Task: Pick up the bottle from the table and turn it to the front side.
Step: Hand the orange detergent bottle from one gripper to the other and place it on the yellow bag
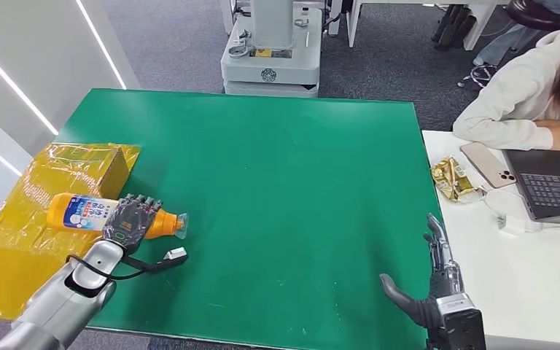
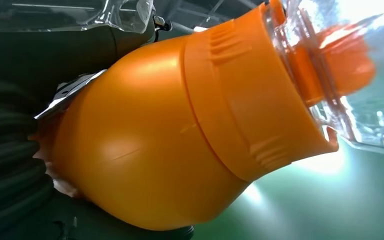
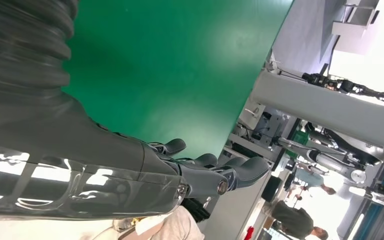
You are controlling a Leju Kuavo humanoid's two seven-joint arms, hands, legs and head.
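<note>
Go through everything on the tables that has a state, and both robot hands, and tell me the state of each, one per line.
bottle: lying on its side, clear cap on, gripped near the neck
left hand: wrapped over the bottle
right hand: open, holding nothing
laptop: lid open
phone: lying back side up
snack packet: crumpled

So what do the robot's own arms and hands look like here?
The left arm is silver and rounded. The left robot hand is dark grey with small coloured markings, a black cable looping at its wrist. The right robot hand is dark grey, with a ribbed grey cover.

The bottle (image 1: 87, 213) label carries print too small to read.
</note>
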